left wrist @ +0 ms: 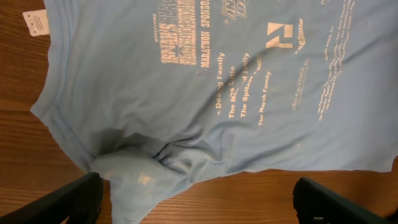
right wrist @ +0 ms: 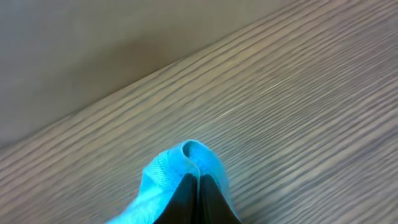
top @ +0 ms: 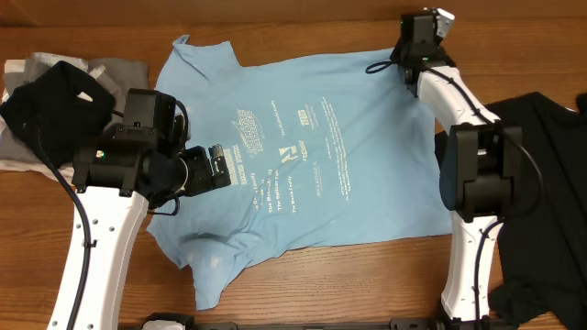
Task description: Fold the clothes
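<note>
- wooden table point(top: 303, 284): streaky grain, bare under and beyond the right pincer point(right wrist: 198, 179), and showing low beside the left pincer point(left wrist: 196, 183).
- white paper tag point(left wrist: 37, 22): flat on the wood, to the left of the left pincer.

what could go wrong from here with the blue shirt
1. The right tool pinches only a thin edge of the T-shirt, so the cloth may slip out when pulled.
2. The sleeve near the open left tool is bunched; folding now could trap that wrinkle.

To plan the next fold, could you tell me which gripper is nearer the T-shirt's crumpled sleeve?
Left. The left gripper hovers open near the sleeve; the right gripper pinches the far hem corner.
</note>
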Robot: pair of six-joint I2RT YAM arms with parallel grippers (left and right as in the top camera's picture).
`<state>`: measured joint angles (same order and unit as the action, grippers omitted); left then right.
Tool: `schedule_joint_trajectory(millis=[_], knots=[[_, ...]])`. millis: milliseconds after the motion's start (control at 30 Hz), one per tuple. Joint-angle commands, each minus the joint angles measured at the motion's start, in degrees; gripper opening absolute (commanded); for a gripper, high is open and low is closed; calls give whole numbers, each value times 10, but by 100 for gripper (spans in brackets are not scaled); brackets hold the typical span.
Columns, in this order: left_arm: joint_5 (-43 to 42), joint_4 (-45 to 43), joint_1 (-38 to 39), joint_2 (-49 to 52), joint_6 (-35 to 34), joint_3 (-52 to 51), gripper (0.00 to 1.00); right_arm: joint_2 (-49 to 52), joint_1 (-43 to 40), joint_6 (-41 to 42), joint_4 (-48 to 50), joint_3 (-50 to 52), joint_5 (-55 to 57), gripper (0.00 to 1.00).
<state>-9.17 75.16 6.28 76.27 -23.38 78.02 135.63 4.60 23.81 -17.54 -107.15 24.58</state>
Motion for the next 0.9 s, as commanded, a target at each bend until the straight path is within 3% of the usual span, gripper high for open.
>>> schedule_joint_trajectory(millis=[0, 33, 67, 133, 167, 200, 300, 500, 700, 867], knots=[[7, -2, 1, -6, 15, -2, 100, 8, -17, 3, 5, -37, 28, 5], [7, -2, 1, -6, 15, -2, 100, 8, -19, 2, 3, -43, 28, 9], [7, -3, 1, -6, 15, -2, 100, 8, -21, 2, -1, -51, 28, 25], [7, -5, 1, -6, 15, -2, 100, 8, -24, -6, -18, -68, 28, 82], [7, -6, 1, -6, 15, -2, 100, 8, -25, -16, -28, -76, 28, 95], [7, -8, 1, -6, 15, -2, 100, 8, -25, -33, -43, -90, 28, 100], [7, -16, 1, -6, 15, -2, 100, 8, -25, -64, -92, -130, 30, 100], [7, -22, 1, -6, 15, -2, 100, 8, -26, -38, -274, -236, 58, 100], [7, -28, 1, -6, 15, -2, 100, -6, -35, 85, -483, -331, 44, 100], [7, -26, 1, -6, 15, -2, 100, -33, -79, 226, -663, -341, -23, 100]])
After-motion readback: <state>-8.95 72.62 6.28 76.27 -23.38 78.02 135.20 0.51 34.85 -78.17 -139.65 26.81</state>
